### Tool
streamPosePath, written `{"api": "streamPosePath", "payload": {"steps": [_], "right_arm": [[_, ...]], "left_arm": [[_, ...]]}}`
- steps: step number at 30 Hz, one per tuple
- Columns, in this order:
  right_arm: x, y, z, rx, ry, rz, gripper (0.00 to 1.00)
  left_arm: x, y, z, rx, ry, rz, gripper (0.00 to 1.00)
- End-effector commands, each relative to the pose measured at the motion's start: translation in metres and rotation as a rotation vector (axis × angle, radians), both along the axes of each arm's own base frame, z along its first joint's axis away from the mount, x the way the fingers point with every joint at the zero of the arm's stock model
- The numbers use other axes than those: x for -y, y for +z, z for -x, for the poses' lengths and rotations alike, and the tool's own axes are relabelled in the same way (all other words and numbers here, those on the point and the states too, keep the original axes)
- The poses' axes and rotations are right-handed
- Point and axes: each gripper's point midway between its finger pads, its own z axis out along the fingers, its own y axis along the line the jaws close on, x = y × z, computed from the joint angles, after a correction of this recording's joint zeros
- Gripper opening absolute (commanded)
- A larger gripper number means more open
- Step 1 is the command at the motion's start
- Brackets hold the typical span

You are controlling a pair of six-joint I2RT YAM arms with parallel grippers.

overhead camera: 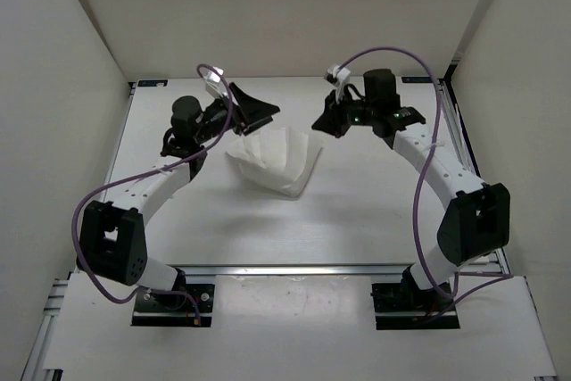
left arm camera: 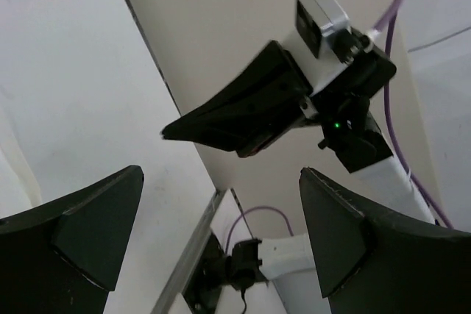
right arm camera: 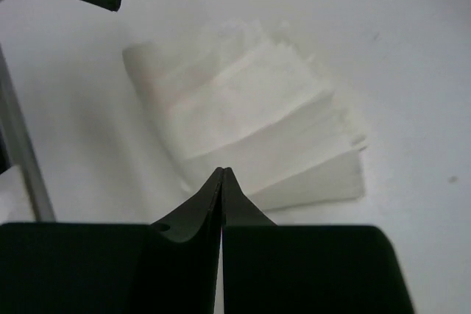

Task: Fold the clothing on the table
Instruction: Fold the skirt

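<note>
The right gripper (right arm camera: 222, 176) has its fingers pressed together, and the clothing (right arm camera: 257, 123) lies just past its tips. The left gripper (left arm camera: 221, 182) is spread wide, near the other side of the clothing. The clothing is a white, wrinkled heap in the middle of the table (overhead camera: 357, 220), between both grippers.

Bright, even, diffuse light; white clothing (right arm camera: 250, 123) nearly washes out against the table (right arm camera: 412, 49); wrist views soft, slightly blurred
</note>
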Motion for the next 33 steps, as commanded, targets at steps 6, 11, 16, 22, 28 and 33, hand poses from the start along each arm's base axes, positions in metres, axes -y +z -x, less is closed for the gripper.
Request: {"api": "streamPosePath", "payload": {"steps": [6,11,16,22,28,33], "right_arm": [[0.015,-0.055,0.032,-0.248,0.109,-0.018,0.0],[-0.002,-0.06,0.053,-0.38,0.269,-0.13,0.0],[-0.018,-0.051,0.052,-0.572,0.41,-0.337,0.0],[-0.034,-0.061,0.057,-0.871,0.588,-0.364,0.0],[-0.052,-0.114,0.039,-1.042,0.515,-0.358,0.0],[-0.061,-0.161,0.033,-1.166,0.406,-0.346,0.0]], "left_arm": [[-0.002,-0.117,0.015,-0.297,-0.023,-0.112,0.99],[-0.02,-0.15,-0.014,-0.315,0.026,-0.201,0.94],[-0.007,-0.193,-0.025,-0.422,-0.07,-0.21,0.03],[-0.004,-0.239,-0.031,-0.452,-0.068,-0.337,0.0],[-0.034,-0.22,-0.041,-0.423,0.048,-0.313,0.0],[-0.039,-0.128,-0.062,-0.244,0.108,-0.234,0.02]]}}
